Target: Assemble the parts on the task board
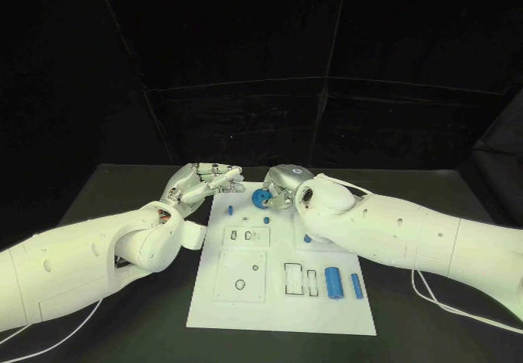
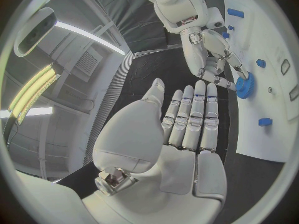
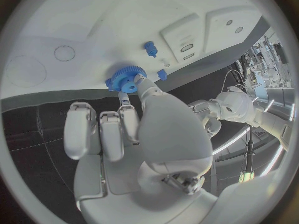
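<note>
So the gear [image 1: 261,199] is sitting at the far edge of the board [image 1: 218,310], pinched at its rim by the right hand [image 1: 286,184], whose fingers [image 3: 129,115] are curled in tight around it. The gear is a flat toothed disc, so there's no real long axis to speak of. Its hub axis looks tipped, with the face turned partly toward the head camera rather than lying flat on the board.

My read is that we're mid-placement. The gear is being carried to or seated on a spot near the far end, close to a small blue peg [image 3: 150,48] (can't tell if it's actually on a post yet). Next it needs its bore squared up with whatever post it goes on, then a push straight down.

The left hand [image 1: 205,184] hovers just beside it over the counter [image 1: 131,189], fingers [image 2: 194,115] straight and holding nothing.
</note>
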Motion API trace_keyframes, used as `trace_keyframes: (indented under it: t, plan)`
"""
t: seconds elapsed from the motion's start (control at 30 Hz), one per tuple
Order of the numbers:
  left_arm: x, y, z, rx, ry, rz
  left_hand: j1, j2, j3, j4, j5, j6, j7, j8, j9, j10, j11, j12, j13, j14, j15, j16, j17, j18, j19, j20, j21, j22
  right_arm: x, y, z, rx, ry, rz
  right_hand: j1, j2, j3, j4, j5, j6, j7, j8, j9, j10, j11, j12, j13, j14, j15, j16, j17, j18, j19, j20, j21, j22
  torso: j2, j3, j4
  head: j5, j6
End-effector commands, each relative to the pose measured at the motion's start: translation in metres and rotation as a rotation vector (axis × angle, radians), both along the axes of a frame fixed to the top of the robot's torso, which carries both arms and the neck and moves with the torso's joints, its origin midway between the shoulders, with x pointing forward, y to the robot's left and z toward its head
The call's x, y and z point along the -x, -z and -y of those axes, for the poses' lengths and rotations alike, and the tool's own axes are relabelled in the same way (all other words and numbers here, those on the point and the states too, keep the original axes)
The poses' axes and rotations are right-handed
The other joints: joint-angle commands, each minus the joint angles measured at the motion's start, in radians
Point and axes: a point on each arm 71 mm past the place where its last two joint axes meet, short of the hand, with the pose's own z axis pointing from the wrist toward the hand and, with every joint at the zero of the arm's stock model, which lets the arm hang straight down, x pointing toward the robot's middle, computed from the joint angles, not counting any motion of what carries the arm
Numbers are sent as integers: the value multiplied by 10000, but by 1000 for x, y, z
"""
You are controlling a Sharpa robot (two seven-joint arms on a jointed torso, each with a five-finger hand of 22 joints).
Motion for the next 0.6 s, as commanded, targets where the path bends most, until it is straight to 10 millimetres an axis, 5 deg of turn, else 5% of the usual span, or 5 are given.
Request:
trace_keyframes:
  t: [0.03, 0.33, 0.6]
  plan:
    - [0, -2, 2, 55, 132, 89, 55, 8, 12, -56, 5, 66, 18, -51, -16, 72, -13, -50, -17, 70, -18, -47, 16, 70, 75, 17, -25, -14, 1, 2, -4, 92, -127, -122, -191, -76, -1, 55, -112, -50, -21, -127, 340, -5, 129, -65, 162, 813, 64, 36, 1409, -171, 50, 43, 50, 19, 0, -1, 9, -10, -4]
    - [1, -1, 3, 56, 188, 33, 61, 18, 12, -85, 4, 74, 20, -71, -17, 78, -13, -69, -20, 76, -19, -64, 18, 70, 83, 16, -37, -28, -2, 4, -3, 231, 260, -262, -634, -339, -301, 284, -618, -969, 211, -693, 329, -348, 354, -488, -225, 834, 263, 89, 1536, -183, 62, 233, 78, 91, -3, -9, 9, -13, 1]
    - [0, -1, 2, 50, 196, 11, 59, 16, 9, -91, 2, 71, 24, -78, -18, 75, -10, -77, -22, 73, -17, -71, 18, 69, 83, 17, -41, -32, -2, 5, -2, 329, 314, -370, -812, -422, -447, 515, -557, -1168, 281, -711, 361, -406, 430, -533, -259, 834, 339, 99, 1561, -178, 48, 319, 78, 89, -3, 5, -2, -6, 1]
